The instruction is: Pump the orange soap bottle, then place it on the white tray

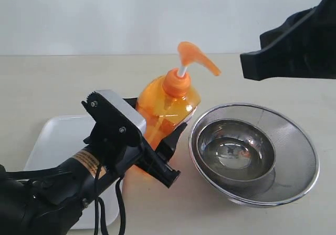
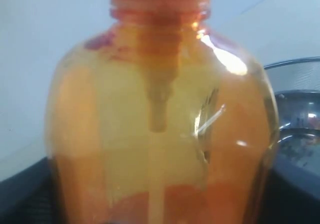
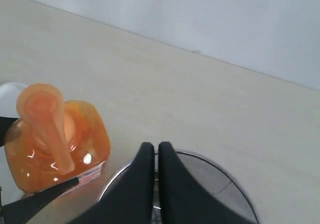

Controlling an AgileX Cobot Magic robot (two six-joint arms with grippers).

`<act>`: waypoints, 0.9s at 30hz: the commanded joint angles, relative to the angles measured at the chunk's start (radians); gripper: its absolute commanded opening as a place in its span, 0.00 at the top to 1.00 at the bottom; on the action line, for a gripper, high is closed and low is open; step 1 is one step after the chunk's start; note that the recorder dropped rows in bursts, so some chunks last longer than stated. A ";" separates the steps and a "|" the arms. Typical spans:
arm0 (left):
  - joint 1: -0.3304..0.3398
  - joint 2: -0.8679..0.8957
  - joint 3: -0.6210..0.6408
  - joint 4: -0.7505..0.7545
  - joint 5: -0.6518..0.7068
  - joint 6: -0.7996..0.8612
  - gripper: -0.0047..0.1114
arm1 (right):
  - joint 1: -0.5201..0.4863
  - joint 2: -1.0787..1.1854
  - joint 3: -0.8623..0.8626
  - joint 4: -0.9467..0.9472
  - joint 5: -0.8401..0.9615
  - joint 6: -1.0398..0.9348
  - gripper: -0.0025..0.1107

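The orange soap bottle (image 1: 168, 106) leans to the right between the white tray (image 1: 58, 135) and a steel bowl. Its pump head (image 1: 197, 56) is raised, with the spout pointing right. My left gripper (image 1: 169, 152) is shut on the bottle's lower body, one finger in front and one behind. In the left wrist view the bottle (image 2: 160, 134) fills the frame. My right gripper (image 1: 252, 64) hangs shut to the right of the pump head, apart from it. In the right wrist view its closed tips (image 3: 152, 146) hover over the bowl's rim, beside the bottle (image 3: 55, 144).
A round steel mesh bowl (image 1: 299, 145) with a smaller steel bowl (image 1: 239, 151) inside it stands right of the bottle. The tray lies at the left, partly under my left arm. The beige tabletop runs back to a white wall.
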 commanded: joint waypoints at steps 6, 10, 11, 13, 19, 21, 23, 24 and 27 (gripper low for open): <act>-0.004 0.001 -0.006 -0.173 -0.054 -0.024 0.92 | -0.002 -0.007 0.003 -0.015 -0.002 -0.002 0.98; -0.004 -0.022 -0.006 -0.211 -0.054 -0.082 0.92 | -0.002 -0.007 0.003 -0.015 0.000 -0.002 0.98; -0.004 -0.030 -0.006 -0.228 -0.063 -0.099 0.92 | -0.002 -0.007 0.003 -0.015 0.000 -0.002 0.98; -0.004 -0.044 -0.006 -0.252 -0.064 -0.104 0.92 | -0.002 -0.007 0.003 -0.015 0.000 0.000 0.98; -0.037 -0.058 -0.048 -0.379 -0.053 -0.113 0.92 | -0.002 -0.007 0.003 -0.015 0.004 0.000 0.98; -0.069 -0.058 -0.071 -0.445 -0.049 -0.075 0.92 | -0.002 -0.007 0.003 -0.015 0.007 -0.003 0.98; -0.102 -0.058 -0.103 -0.504 -0.049 -0.020 0.92 | -0.002 -0.007 0.003 -0.015 0.007 -0.003 0.98; -0.120 -0.058 -0.121 -0.533 -0.049 0.001 0.92 | -0.002 -0.007 0.003 -0.015 0.007 -0.003 0.98; -0.158 -0.056 -0.168 -0.586 -0.051 0.073 0.92 | -0.002 -0.007 0.003 -0.015 0.007 -0.003 0.98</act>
